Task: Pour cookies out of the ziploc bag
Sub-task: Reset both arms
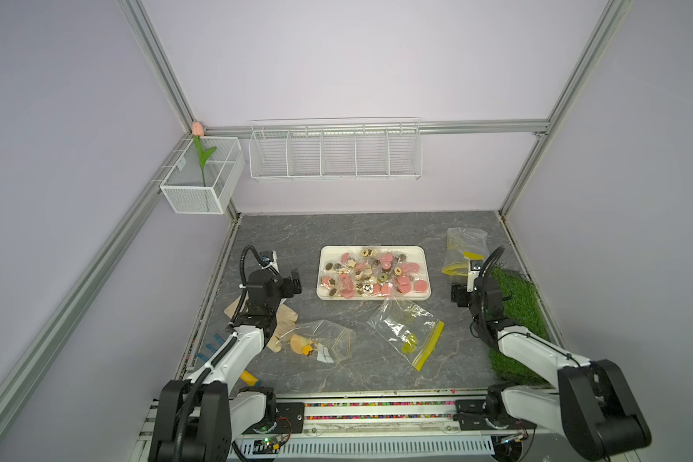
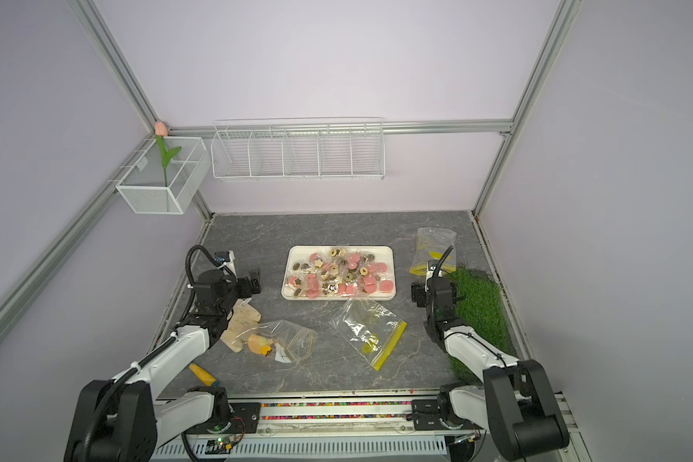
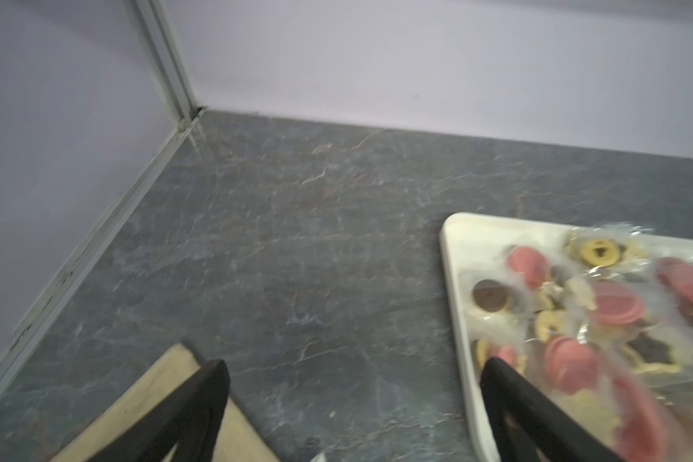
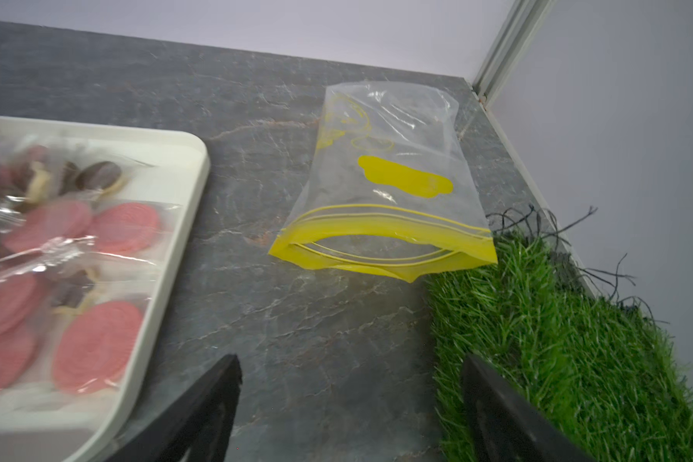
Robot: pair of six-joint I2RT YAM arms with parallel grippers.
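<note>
The cookies, pink discs, beige flowers and dark rounds, some in clear wrappers, lie heaped on a white tray mid-table. A clear ziploc bag with a yellow zip lies flat just in front of the tray, no cookies visible inside. My left gripper hovers open left of the tray, nothing between its fingers; cookies show beside it. My right gripper stands open right of the tray, empty, near cookies.
A second yellow-zip bag lies at the back right, touching a green grass mat. A clear bag with an orange piece and a beige cloth lie front left. Wire baskets hang on the back wall.
</note>
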